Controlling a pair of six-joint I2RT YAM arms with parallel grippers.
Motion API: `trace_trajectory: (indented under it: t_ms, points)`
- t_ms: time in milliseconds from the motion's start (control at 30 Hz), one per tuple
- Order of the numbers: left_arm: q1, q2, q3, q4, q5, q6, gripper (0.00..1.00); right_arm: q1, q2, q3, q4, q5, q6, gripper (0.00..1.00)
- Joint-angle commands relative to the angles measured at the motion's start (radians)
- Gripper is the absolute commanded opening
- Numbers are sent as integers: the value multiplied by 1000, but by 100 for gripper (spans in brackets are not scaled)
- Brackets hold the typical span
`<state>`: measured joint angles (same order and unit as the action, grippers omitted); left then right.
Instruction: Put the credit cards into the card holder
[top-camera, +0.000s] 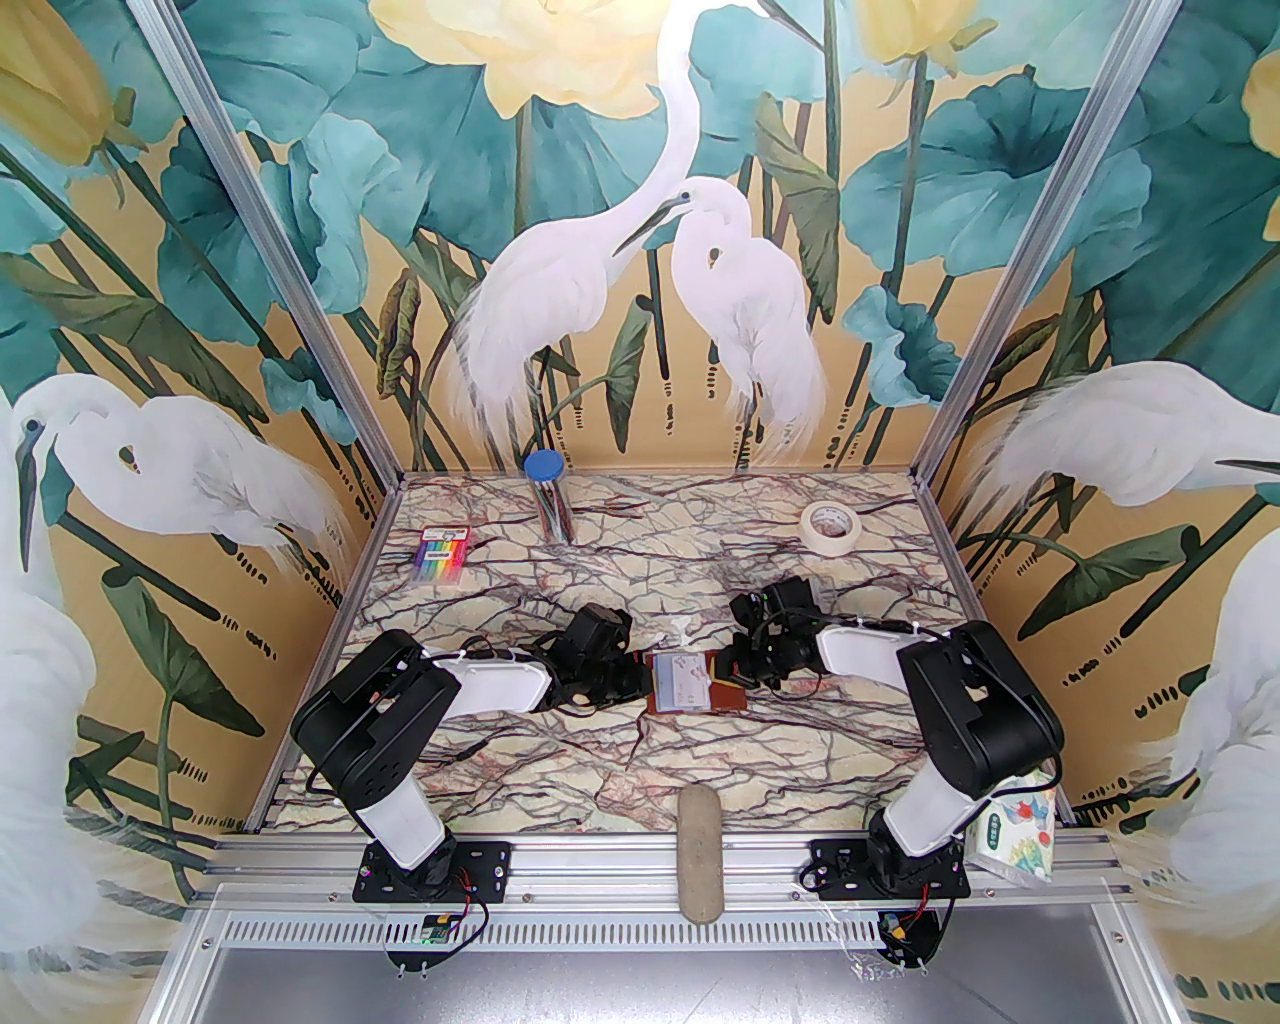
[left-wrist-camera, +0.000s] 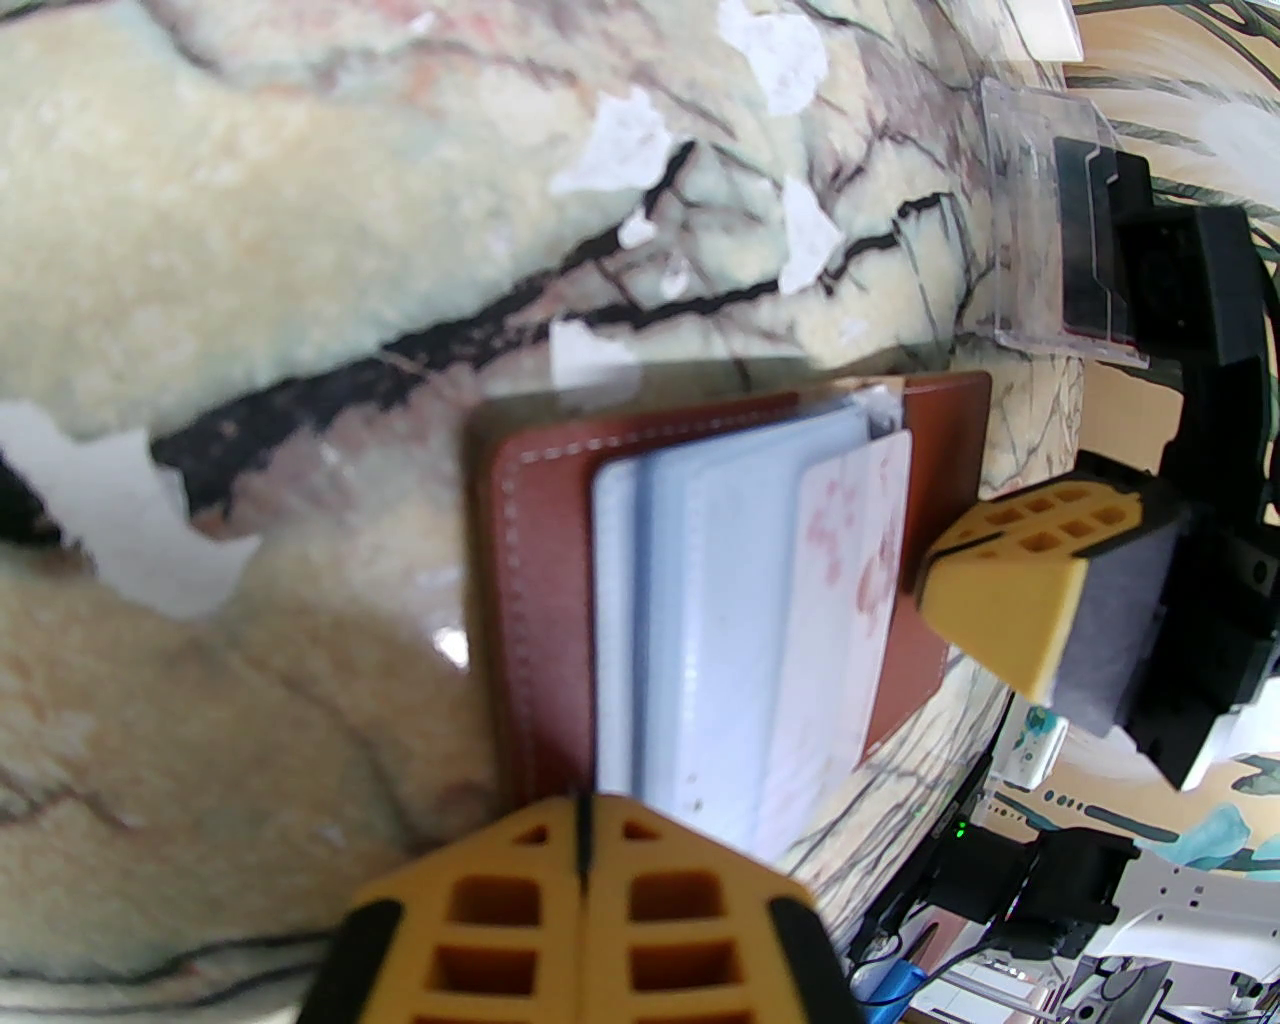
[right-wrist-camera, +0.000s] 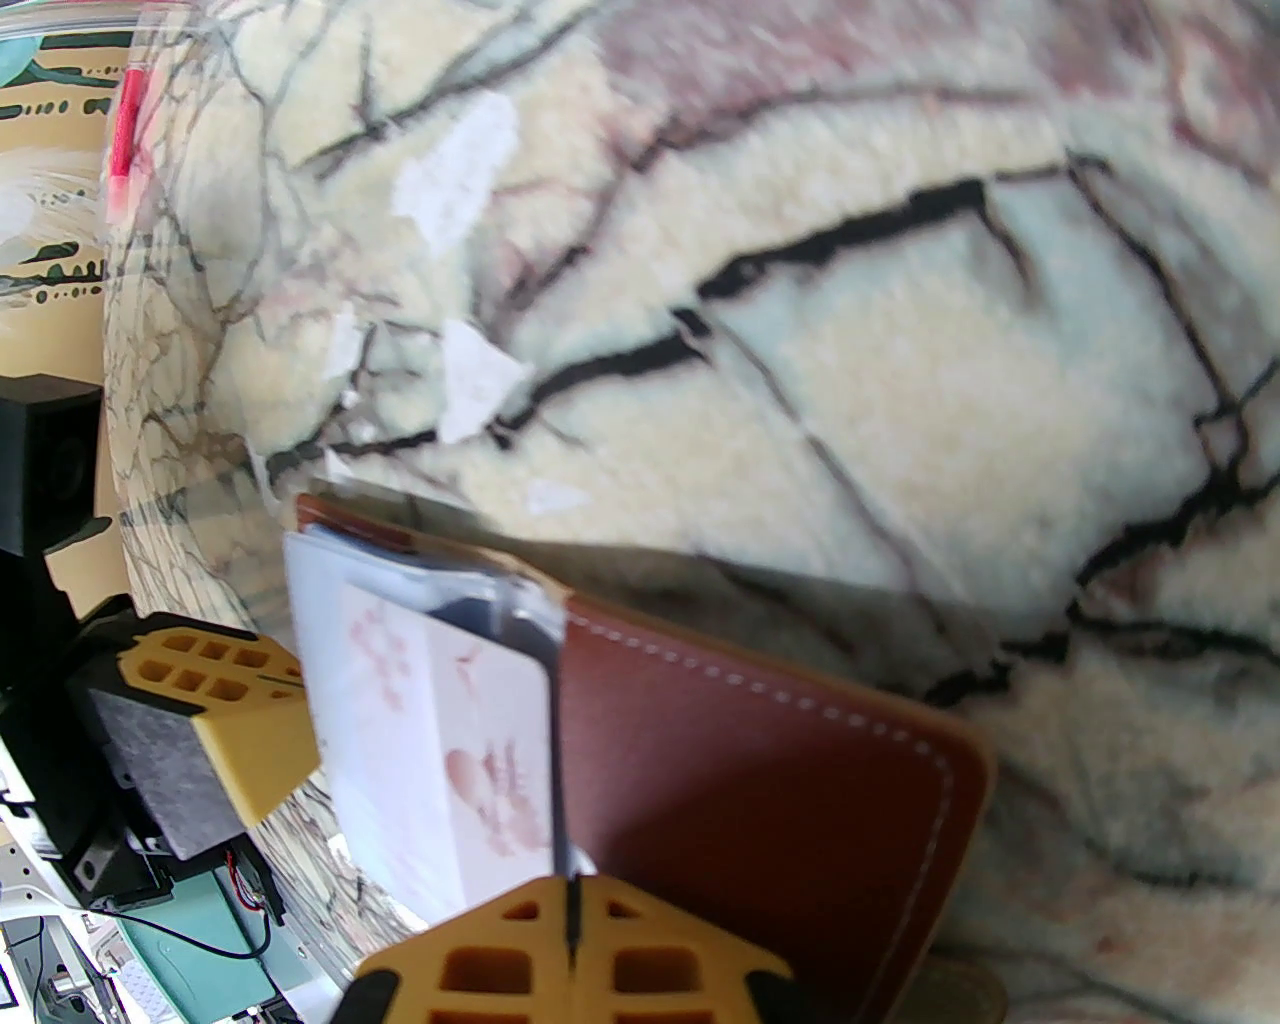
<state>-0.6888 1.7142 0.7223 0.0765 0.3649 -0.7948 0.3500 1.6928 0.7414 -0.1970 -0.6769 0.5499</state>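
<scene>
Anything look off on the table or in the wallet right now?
Two things. The marble tabletop has white torn patches just beyond the card holder, like peeled surface film. In the holder, the pale pink-printed card sits slightly askew and pokes past the clear sleeves, apparently not fully seated.

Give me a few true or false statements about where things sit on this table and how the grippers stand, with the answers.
1. The card holder lies open between the two grippers. True.
2. The left gripper and right gripper are wide open. False: both are shut.
3. A pale card with reddish marks lies against the holder's sleeves. True.
4. The tape roll sits at the near left. False: far right.
5. The pen pack touches the holder. False: it lies apart, far left.
</scene>
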Motion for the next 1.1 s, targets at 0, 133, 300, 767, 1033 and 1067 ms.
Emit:
trace_trajectory:
  t_ms: [0,133,300,767,1033,1067]
  points:
    - [-3,48,-47,-155,-106,-7,4,-2,33,-7,23,8,16,1]
    - [-2,48,-47,-154,-106,-7,3,-2,50,-10,44,-2,19,0]
    - [-2,47,-49,-152,-106,-7,3,0,68,-3,56,-16,22,0]
    - [-2,48,-47,-152,-106,-9,3,22,72,14,49,-32,22,0]
    - [-2,49,-47,-151,-103,-7,3,39,84,28,50,-31,25,1]
    - [-2,49,-47,-151,-104,-7,3,40,85,30,50,-30,25,1]
